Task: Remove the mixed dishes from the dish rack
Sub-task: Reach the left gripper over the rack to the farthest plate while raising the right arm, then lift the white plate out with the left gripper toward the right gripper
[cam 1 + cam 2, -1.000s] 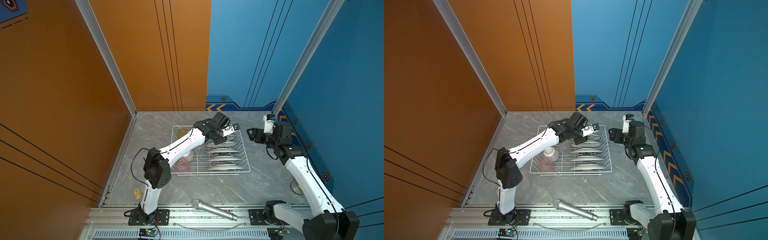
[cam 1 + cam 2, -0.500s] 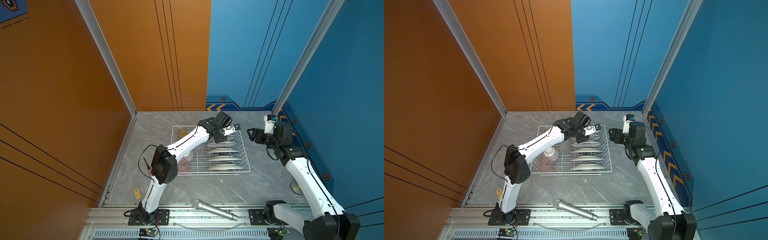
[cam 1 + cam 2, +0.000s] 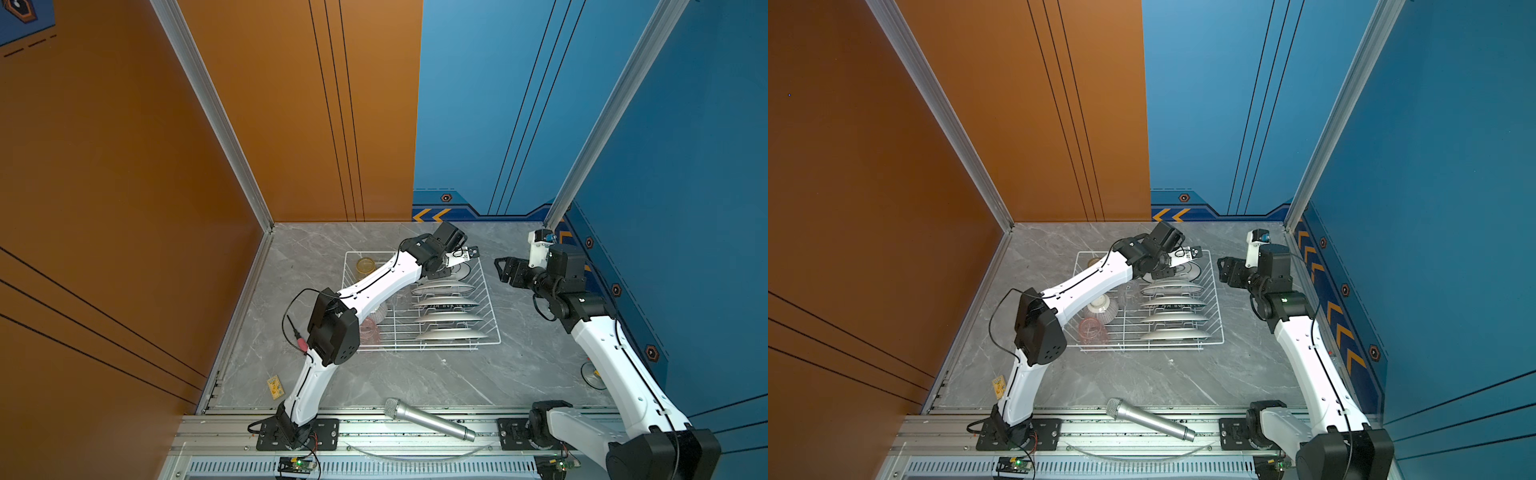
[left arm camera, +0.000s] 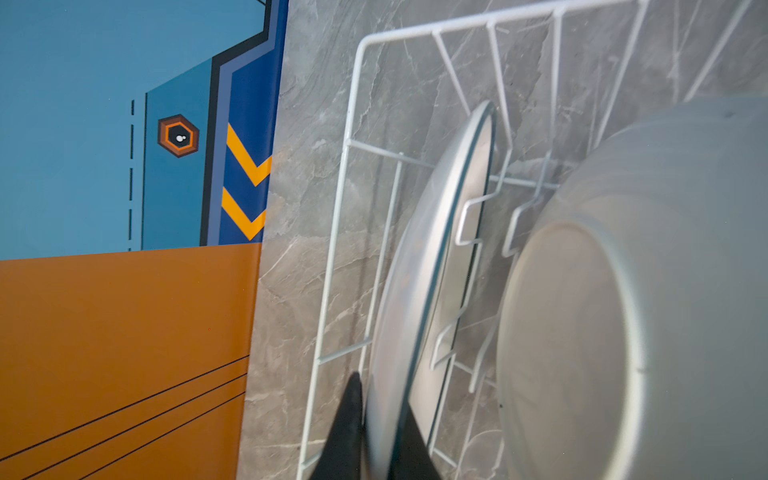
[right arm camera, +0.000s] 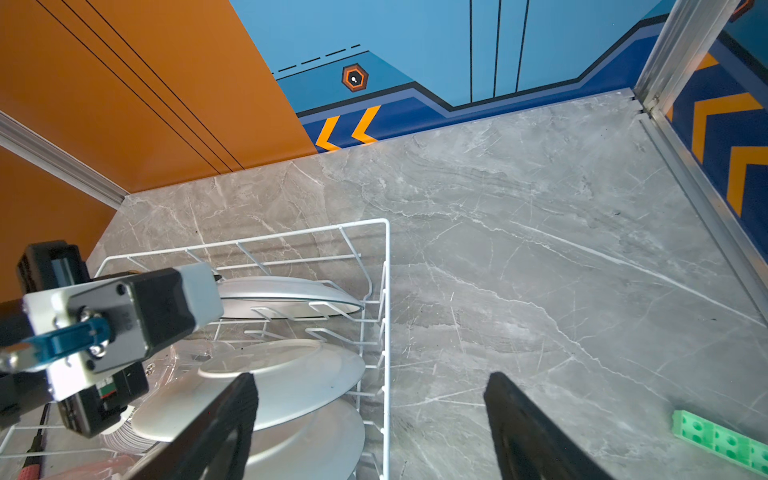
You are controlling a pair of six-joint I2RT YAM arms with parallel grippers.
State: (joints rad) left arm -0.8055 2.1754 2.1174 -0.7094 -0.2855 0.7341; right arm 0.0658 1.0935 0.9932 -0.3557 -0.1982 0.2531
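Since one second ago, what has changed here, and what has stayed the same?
The left gripper closed on the rim of the rearmost plate in the dish rack, and that arm's elbow swung nearer the rack. The plate is not lifted yet. The right gripper stayed open beside the rack; the other dishes and the microphone did not move.

The dish rack (image 5: 386,270) is thin wire, smoothly coated white. In it, the back plate (image 4: 407,291) and the other plates (image 3: 451,334) look glazed, smooth, softly shiny; the pink tumbler (image 3: 1092,330) is see-through. Under the rack the table (image 5: 540,249) is smooth grey veined stone. In front of the rack, the microphone (image 3: 428,419) is brushed silver metal.
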